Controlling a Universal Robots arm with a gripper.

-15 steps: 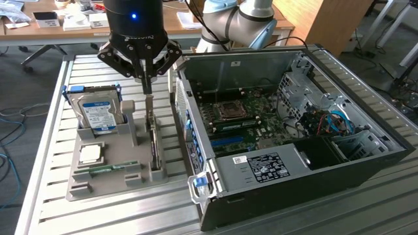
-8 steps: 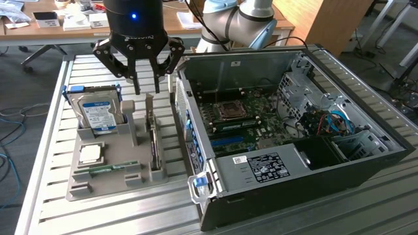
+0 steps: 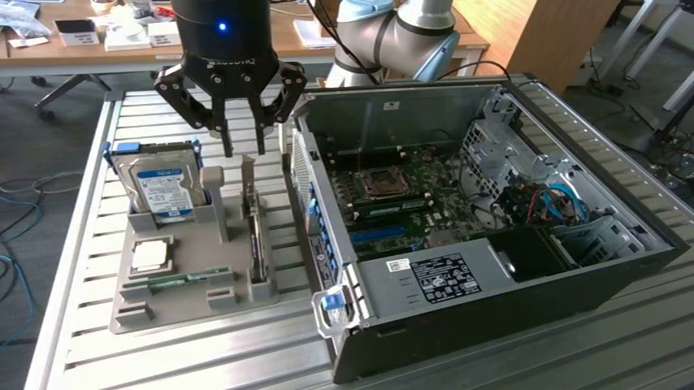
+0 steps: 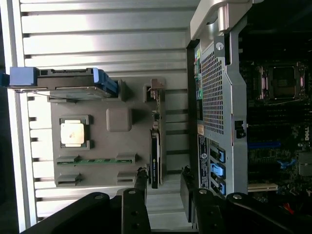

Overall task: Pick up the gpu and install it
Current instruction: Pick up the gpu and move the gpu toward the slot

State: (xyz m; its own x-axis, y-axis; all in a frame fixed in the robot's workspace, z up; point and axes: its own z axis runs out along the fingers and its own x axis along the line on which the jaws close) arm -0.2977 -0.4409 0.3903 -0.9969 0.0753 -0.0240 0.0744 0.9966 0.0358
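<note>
End effector [image 3: 245, 151] above thin upright gpu [image 3: 253, 221]

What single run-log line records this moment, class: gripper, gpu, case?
gripper: open, over gpu | gpu: on edge in grey holder, ungrasped | computer case: side open, gpu not installed

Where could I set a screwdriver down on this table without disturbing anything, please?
The table has bare slats between the grey tray and the near edge in the exterior view. Crowded: the gap between the gpu and the computer case, near the end effector.
</note>
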